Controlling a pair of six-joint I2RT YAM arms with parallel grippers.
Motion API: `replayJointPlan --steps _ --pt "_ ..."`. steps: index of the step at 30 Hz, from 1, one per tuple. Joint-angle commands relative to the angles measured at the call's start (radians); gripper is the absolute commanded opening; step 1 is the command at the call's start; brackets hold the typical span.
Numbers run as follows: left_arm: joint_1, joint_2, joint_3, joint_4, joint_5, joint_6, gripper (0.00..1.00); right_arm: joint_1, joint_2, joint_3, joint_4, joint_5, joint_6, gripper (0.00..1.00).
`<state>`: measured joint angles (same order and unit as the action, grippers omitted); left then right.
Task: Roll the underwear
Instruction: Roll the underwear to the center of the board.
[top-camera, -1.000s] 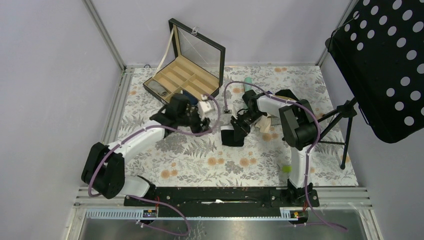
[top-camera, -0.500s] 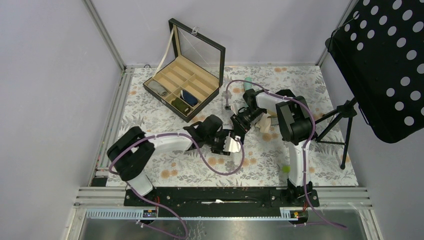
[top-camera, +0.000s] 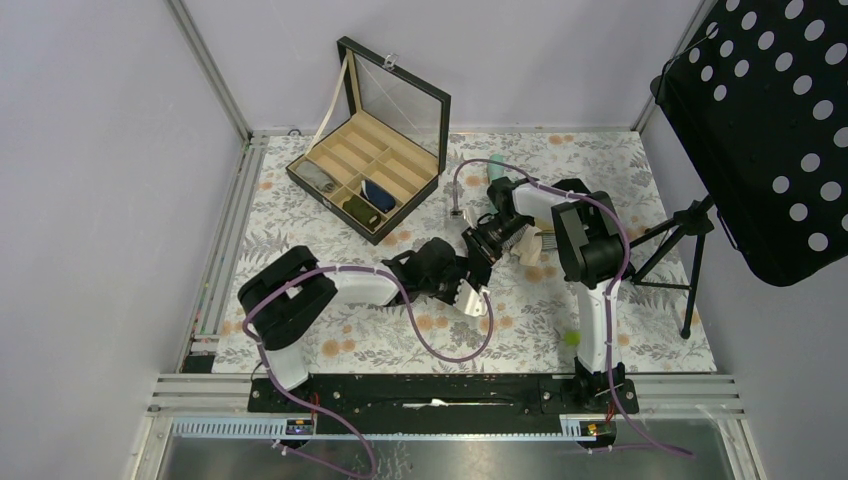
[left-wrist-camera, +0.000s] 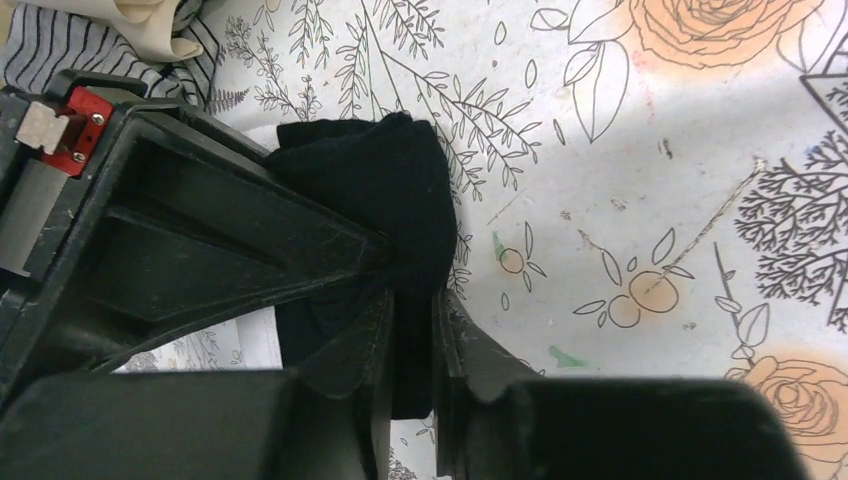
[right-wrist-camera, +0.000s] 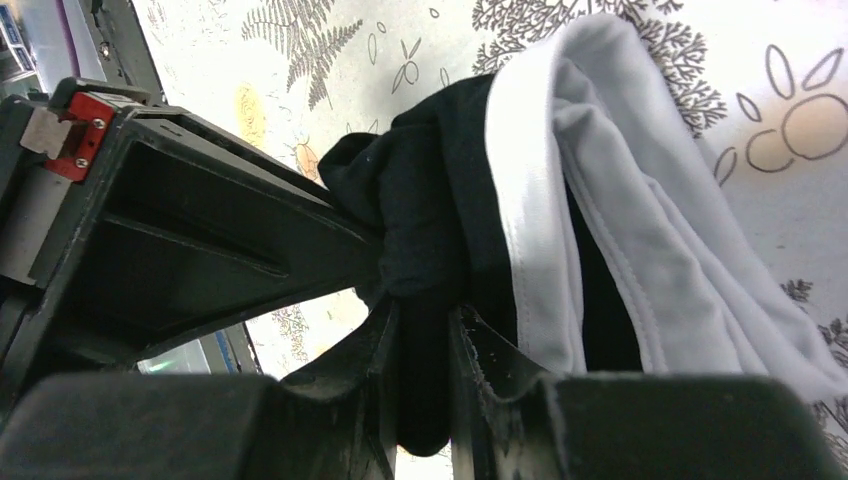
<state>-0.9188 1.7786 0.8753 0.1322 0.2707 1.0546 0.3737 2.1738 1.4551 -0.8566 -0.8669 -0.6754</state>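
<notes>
**Both ends of the underwear (right-wrist-camera: 430, 190) clamped**

Left pincer (left-wrist-camera: 410, 300) and right pincer (right-wrist-camera: 422, 310) are each closed tight on the dark cloth. White waistband (right-wrist-camera: 520, 200) shows at right in the right wrist view. Garment sits mid-frame on the floral counter (top-camera: 520, 320) in the top view.

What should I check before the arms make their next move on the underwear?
1. Left gripper shut on the underwear: ok.
2. Right gripper shut on it too: ok.
3. White waistband tucked in: not ok, it hangs out in loose folds.
4. Striped cloth outside both grips: ok.
5. Roll tight and even: cannot tell, mostly hidden.
</notes>
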Motion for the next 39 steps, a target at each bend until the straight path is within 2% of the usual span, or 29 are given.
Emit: replayJointPlan --steps 1,3,5,6,11,15,17,22,24,27,30,34,39 --pt "0.010 0.069 0.016 -0.047 -0.086 0.049 0.06 0.000 0.054 -0.013 0.000 0.136 -0.071 0.24" --pt "0.012 0.058 0.052 -0.136 -0.024 0.033 0.00 -0.010 0.035 0.012 -0.027 0.120 -0.081 0.33" --pt "0.016 0.051 0.097 -0.284 0.077 0.039 0.00 -0.029 0.010 0.071 -0.071 0.086 -0.094 0.48" --pt "0.016 0.050 0.120 -0.342 0.115 0.031 0.00 -0.039 -0.006 0.107 -0.114 0.062 -0.109 0.52" --pt "0.021 0.091 0.247 -0.611 0.269 -0.042 0.00 -0.099 -0.089 0.274 -0.219 0.019 -0.143 0.61" --pt "0.048 0.122 0.301 -0.675 0.363 -0.158 0.00 -0.170 -0.186 0.293 -0.185 0.002 -0.109 0.62" --pt "0.072 0.133 0.326 -0.694 0.422 -0.227 0.00 -0.209 -0.289 0.195 -0.067 0.015 -0.056 0.63" --pt "0.139 0.208 0.427 -0.772 0.596 -0.376 0.00 -0.263 -0.682 -0.321 0.424 0.164 0.062 0.65" --pt "0.159 0.246 0.468 -0.796 0.646 -0.417 0.00 -0.262 -0.794 -0.522 0.529 0.207 0.035 0.65" --pt "0.192 0.308 0.539 -0.817 0.724 -0.495 0.00 -0.261 -0.923 -0.706 0.582 0.212 -0.061 0.65" --pt "0.231 0.364 0.585 -0.816 0.799 -0.579 0.00 -0.236 -1.030 -0.817 0.591 0.184 -0.188 0.63" --pt "0.261 0.411 0.632 -0.815 0.887 -0.662 0.00 -0.074 -1.128 -0.920 0.699 0.281 -0.276 0.66" --pt "0.277 0.452 0.662 -0.815 0.937 -0.705 0.00 0.089 -1.070 -0.919 0.815 0.320 -0.300 0.69"
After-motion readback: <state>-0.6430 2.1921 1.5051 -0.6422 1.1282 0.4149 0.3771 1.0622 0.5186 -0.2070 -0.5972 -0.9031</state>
